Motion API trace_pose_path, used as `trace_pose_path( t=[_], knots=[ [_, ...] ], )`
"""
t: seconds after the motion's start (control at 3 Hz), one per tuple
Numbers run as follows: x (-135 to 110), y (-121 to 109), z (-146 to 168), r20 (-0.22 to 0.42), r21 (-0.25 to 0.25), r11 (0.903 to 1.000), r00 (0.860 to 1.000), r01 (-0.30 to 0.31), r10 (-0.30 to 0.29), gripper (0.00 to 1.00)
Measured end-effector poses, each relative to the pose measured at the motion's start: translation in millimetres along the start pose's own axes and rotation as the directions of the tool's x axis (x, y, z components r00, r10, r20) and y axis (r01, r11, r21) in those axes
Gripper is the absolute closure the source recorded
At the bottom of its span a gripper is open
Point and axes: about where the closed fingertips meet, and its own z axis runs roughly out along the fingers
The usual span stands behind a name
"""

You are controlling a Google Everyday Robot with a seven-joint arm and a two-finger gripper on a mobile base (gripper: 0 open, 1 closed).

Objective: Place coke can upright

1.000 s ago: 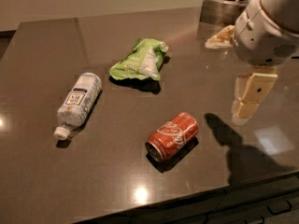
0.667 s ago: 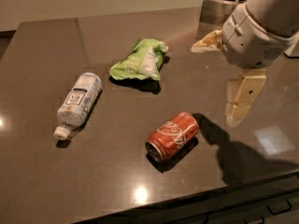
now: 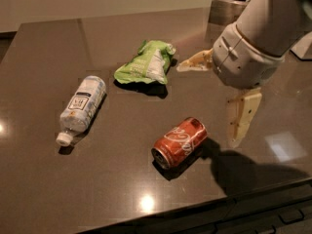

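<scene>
A dark, glossy table (image 3: 48,48) carries a clear plastic bottle (image 3: 83,106) lying on its side at the left, white cap toward the near edge. A crumpled green and white snack bag (image 3: 146,65) lies farther back, only slightly apart from it. The pincer (image 3: 207,105) hovers right of the bag, fingers spread.

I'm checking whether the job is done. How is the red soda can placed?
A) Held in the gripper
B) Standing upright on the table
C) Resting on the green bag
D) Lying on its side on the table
D: the can lies on its side on the table, untouched by the gripper, which hovers open close beside it and holds nothing.
</scene>
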Motion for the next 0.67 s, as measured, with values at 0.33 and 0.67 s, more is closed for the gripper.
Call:
trace_pose_path(
  t=[0.33, 0.67],
  knots=[
    [-17.1, 10.4, 20.4, -0.021, -0.034, 0.9957, 0.996, 0.087, -0.087, 0.00],
    [-27.2, 22.1, 50.6, -0.058, -0.096, 0.9855, 0.988, 0.140, -0.146, 0.00]
  ],
)
